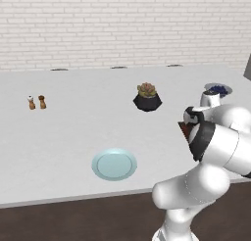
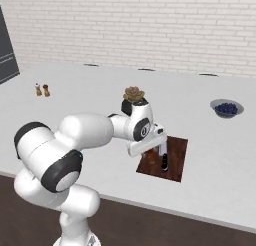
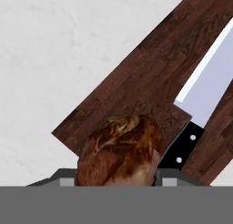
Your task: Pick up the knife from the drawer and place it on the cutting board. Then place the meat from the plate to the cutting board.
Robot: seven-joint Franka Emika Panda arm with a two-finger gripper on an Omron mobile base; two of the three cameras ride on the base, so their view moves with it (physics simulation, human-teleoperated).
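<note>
- Presently the meat (image 3: 120, 150) sits right at the gripper (image 2: 159, 158), lodged between its two fingers at the bottom of the hand view; the pincer is open around the drumstick, a finger showing on each side of its brown glazed bulk.
- Meat hangs over the near corner of the cutting board (image 3: 150, 86); whether it touches the wood cannot be told.
- Knife (image 3: 200, 109) lies flat on the same board, just beside the meat: black riveted handle nearest the meat, silver blade running away toward the far edge of the board.
- From the right base view the gripper points down over the near left part of the cutting board (image 2: 175, 157), a brown lump showing beside the fingers.
- Plate (image 1: 114, 164), pale blue, stands bare on the white counter (image 1: 68, 132), well apart from the board.
- Further out: potted succulent (image 2: 133, 95) behind the arm, bowl of blue berries (image 2: 226, 109) to the right, salt and pepper shakers (image 2: 42, 90) far left.
</note>
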